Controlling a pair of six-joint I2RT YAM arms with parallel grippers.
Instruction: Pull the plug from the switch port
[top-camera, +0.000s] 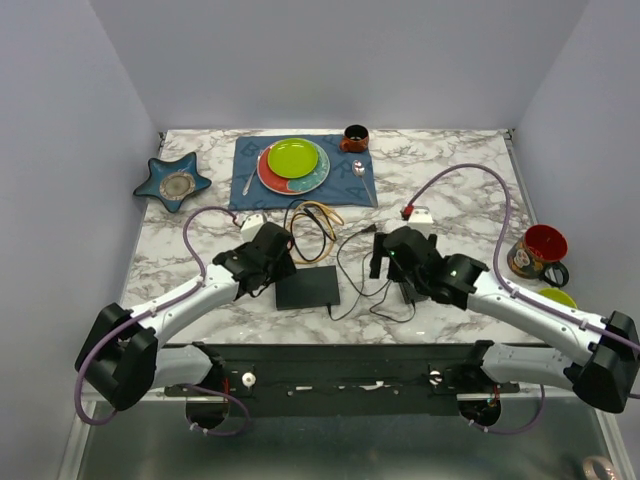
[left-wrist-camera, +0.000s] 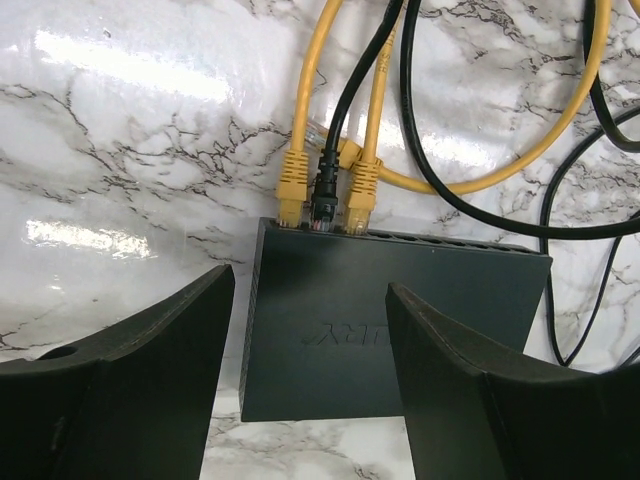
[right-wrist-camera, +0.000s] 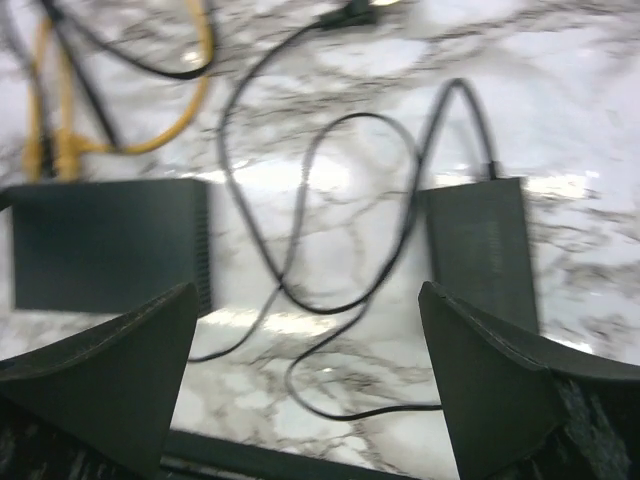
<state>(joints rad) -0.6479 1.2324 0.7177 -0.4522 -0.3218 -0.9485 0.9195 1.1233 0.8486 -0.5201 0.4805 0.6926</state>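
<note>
From above, the flat matte-black rectangular switch (top-camera: 308, 287) lies on the marble table (top-camera: 450, 165), just beside the left gripper (top-camera: 270, 262). The right gripper (top-camera: 384, 262) is off to its right.

In the left wrist view the jaws are spread and empty over the switch's far left part. Two yellow plugs (left-wrist-camera: 292, 190) and a black plug (left-wrist-camera: 324, 195) sit in its far edge.

The right wrist view is blurred: the jaws are wide and hold nothing, and the switch lies to the left.

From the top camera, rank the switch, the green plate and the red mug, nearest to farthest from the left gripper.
1. Switch, beside the left gripper.
2. Green plate, on the blue mat behind.
3. Red mug, far right edge.
</note>
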